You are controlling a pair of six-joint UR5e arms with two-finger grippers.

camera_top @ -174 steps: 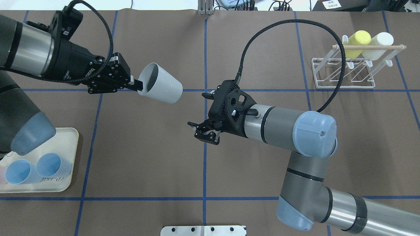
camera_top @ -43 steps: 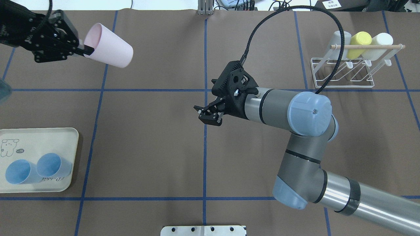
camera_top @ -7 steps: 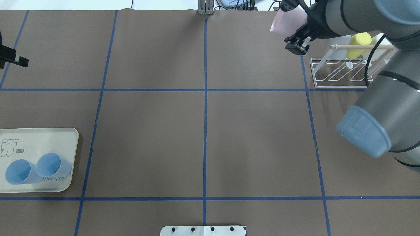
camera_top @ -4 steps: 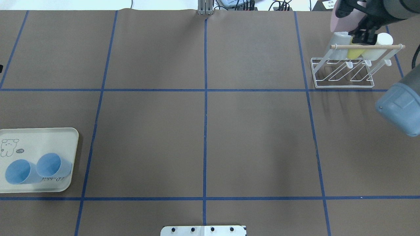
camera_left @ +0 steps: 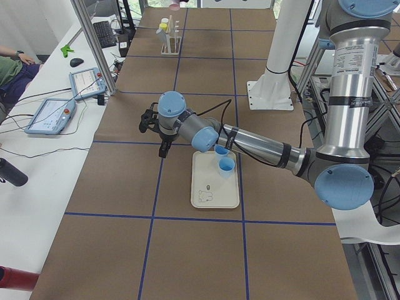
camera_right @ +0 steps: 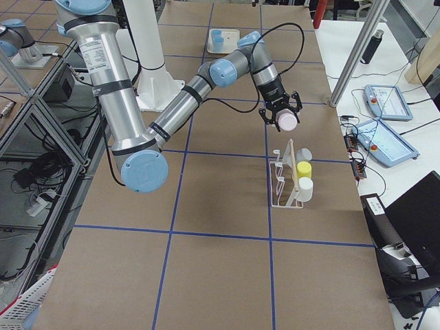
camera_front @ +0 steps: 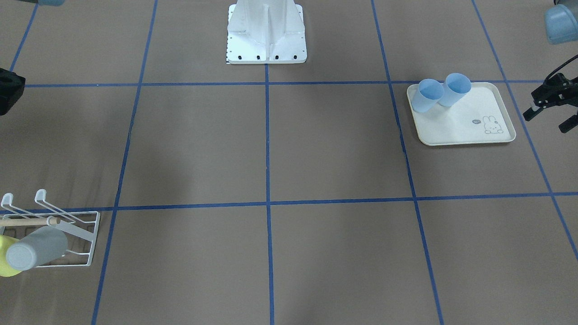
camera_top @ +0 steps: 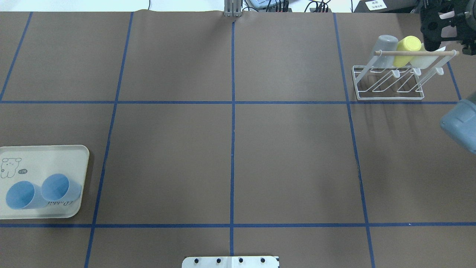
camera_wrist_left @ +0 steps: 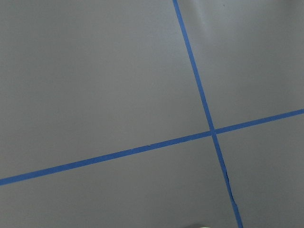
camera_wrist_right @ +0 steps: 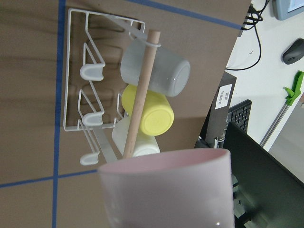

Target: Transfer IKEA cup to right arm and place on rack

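My right gripper (camera_right: pixel 280 113) is shut on the pink IKEA cup (camera_right: pixel 287 122), holding it in the air just off the grey-cup end of the rack (camera_right: pixel 289 175). In the right wrist view the pink cup (camera_wrist_right: pixel 166 190) fills the bottom, mouth side up, above the white wire rack (camera_wrist_right: pixel 90 95) and its wooden dowel (camera_wrist_right: pixel 140 95). A grey cup (camera_wrist_right: pixel 159 71), a yellow cup (camera_wrist_right: pixel 149 111) and a white cup (camera_wrist_right: pixel 128 137) hang on the prongs. My left gripper (camera_front: pixel 548 108) is open and holds nothing, just beyond the tray.
A cream rabbit-print tray (camera_front: pixel 469 131) carries two blue cups (camera_front: pixel 440 92). The robot's white base (camera_front: pixel 266 31) stands at the table's edge. Blue tape lines cross the brown table. Tablets and cables lie on the side bench (camera_left: pixel 50 112).
My right arm has taken the pink cup and swung it to over the rack's top right end. The left gripper has slipped out of the overhead view.
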